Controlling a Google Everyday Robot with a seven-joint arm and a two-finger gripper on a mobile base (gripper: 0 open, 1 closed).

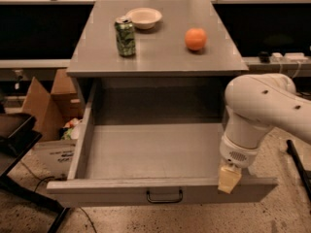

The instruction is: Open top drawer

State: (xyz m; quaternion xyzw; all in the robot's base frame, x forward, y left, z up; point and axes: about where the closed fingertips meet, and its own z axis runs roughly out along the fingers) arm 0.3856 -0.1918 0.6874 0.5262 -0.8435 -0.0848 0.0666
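Camera view: from above and in front, looking down into the open grey box.
Gripper (229,178): cream-coloured end of the white arm (262,110), down at the top rim of the drawer front, toward the view's right end.
Grip state: closed; cannot tell whether anything is held.
Top drawer (150,152): directly below and behind the gripper; drawn far out from under the table (160,57), floor bare, front panel nearest the camera.
Handle (165,196): small dark loop at mid-front, to the view's left of the gripper and lower, apart from it.
Long axis: front panel running side to side across the view; travel axis at right angles, straight toward the camera.
Deciding relation: gripper off-centre on the rim, touching or just above it, cannot tell which; judged liable to skew the drawer on any further pull.
Progress: judged all but done.
Farther out: can (126,36), bowl (144,17) and orange (196,39) on the table, well apart from the gripper.
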